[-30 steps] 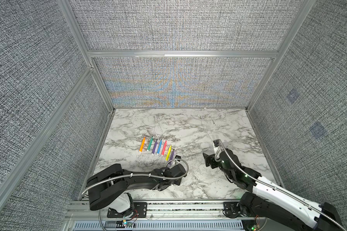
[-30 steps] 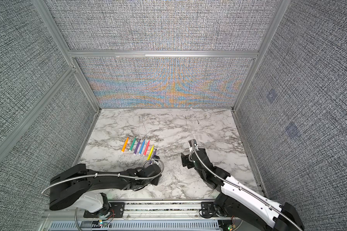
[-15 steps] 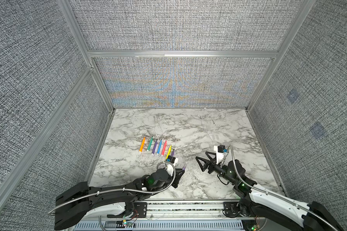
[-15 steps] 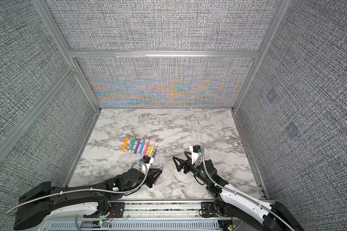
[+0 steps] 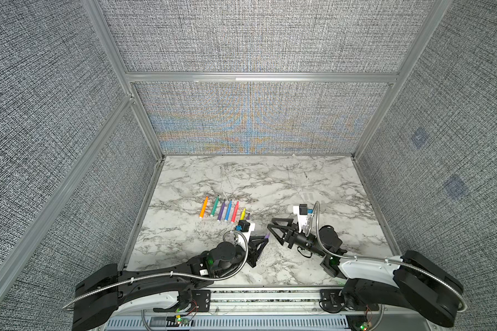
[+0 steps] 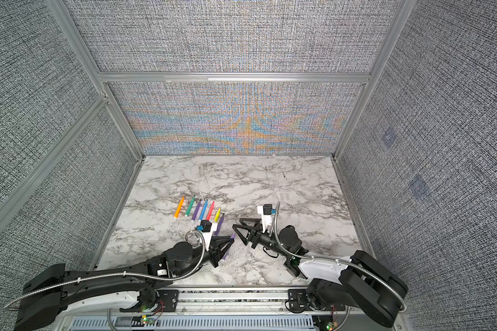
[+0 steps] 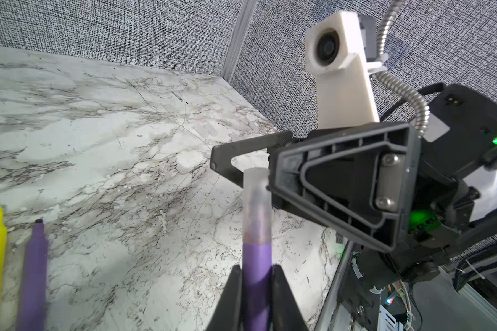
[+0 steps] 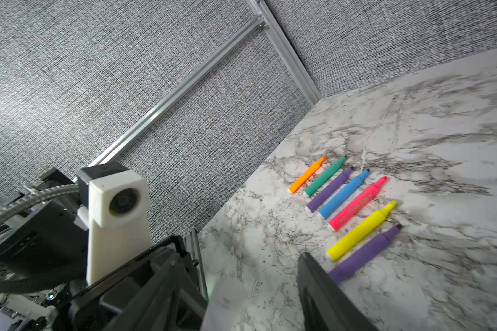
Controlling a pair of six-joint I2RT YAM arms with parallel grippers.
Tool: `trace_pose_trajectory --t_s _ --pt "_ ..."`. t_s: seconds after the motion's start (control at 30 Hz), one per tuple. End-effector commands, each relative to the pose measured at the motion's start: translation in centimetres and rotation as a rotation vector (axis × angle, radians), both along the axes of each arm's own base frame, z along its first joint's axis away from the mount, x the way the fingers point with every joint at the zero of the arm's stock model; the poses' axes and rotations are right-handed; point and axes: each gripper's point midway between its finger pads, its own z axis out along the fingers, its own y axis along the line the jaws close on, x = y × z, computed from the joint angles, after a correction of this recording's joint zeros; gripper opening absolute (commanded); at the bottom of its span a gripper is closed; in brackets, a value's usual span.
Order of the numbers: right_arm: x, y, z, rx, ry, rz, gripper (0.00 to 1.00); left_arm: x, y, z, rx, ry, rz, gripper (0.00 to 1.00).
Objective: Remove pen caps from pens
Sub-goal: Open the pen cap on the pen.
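My left gripper (image 5: pixel 263 240) (image 7: pixel 256 269) is shut on a purple pen (image 7: pixel 256 258) (image 6: pixel 232 235), held off the marble and pointing at the right arm. A clear pen cap (image 7: pixel 256 200) sits on that pen's tip. My right gripper (image 5: pixel 269 223) (image 7: pixel 243 169) faces it, open, with a jaw on either side of the cap's end. In the right wrist view the cap (image 8: pixel 227 298) is blurred, with a gap to one finger (image 8: pixel 313 286). Several uncapped pens lie in a row: orange (image 5: pixel 203 207), green (image 5: pixel 214 205), purple (image 5: pixel 221 210), blue (image 5: pixel 228 210), red (image 5: pixel 235 211), yellow (image 5: pixel 243 213), purple (image 8: pixel 365 252).
Loose clear caps (image 5: pixel 309 196) (image 7: pixel 205 130) lie faint on the marble table (image 5: pixel 270 177) behind the right arm. Grey fabric walls with aluminium posts (image 5: pixel 155 143) close in three sides. A metal rail (image 5: pixel 264 293) runs along the front edge.
The left arm has carried the purple pen from the row's end toward the middle. The right gripper has swung round to face it and its jaws have narrowed around the cap.
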Motion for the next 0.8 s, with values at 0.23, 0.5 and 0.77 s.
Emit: trace_pose_trajectory --t_s 0.23,0.5,0.77 --pt "-0.6 1.4 1.6 0.007 -0.072 0.016 0.34 0.4 -0.1 2.1 -0.023 -0.053 0.015 0.17" --pt "-0.4 1.7 1.2 -0.006 -0.072 0.012 0.33 0.3 0.0 1.3 -0.003 -0.045 0.014 0.17" --pt "-0.8 1.7 1.6 -0.008 -0.094 0.025 0.33 0.5 0.2 0.2 0.013 -0.031 0.026 0.18"
